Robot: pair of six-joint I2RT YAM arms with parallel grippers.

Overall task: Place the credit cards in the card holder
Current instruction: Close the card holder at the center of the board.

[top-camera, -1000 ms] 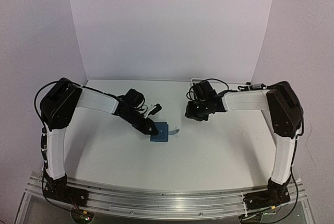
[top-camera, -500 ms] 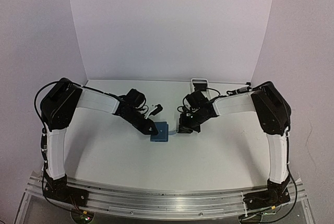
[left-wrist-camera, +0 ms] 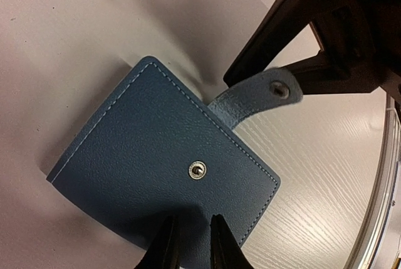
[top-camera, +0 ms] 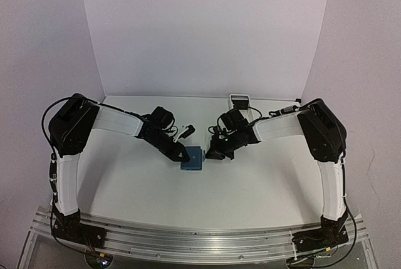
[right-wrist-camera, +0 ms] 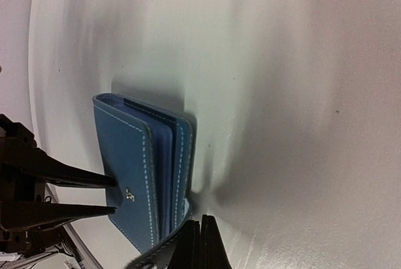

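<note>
The card holder (top-camera: 193,159) is a blue wallet lying folded shut on the white table, snap stud up (left-wrist-camera: 197,169). Its strap (left-wrist-camera: 250,96) hangs loose off the right edge. My left gripper (top-camera: 182,154) has its jaws a narrow gap apart (left-wrist-camera: 192,228), with both tips resting on the wallet's top cover (left-wrist-camera: 150,150). My right gripper (top-camera: 212,154) is shut (right-wrist-camera: 200,225), its tips down at the wallet's right edge (right-wrist-camera: 182,175), right beside the strap (right-wrist-camera: 153,258). From the right wrist view the lighter blue inner leaves show. The credit cards are out of view.
A small white frame (top-camera: 239,99) stands at the back of the table, behind my right arm. White walls close off the back and both sides. Both arms meet over the table's middle.
My right arm has swung left from near the frame to the wallet's right edge, and its jaws have closed. The left gripper has stayed on the wallet.
</note>
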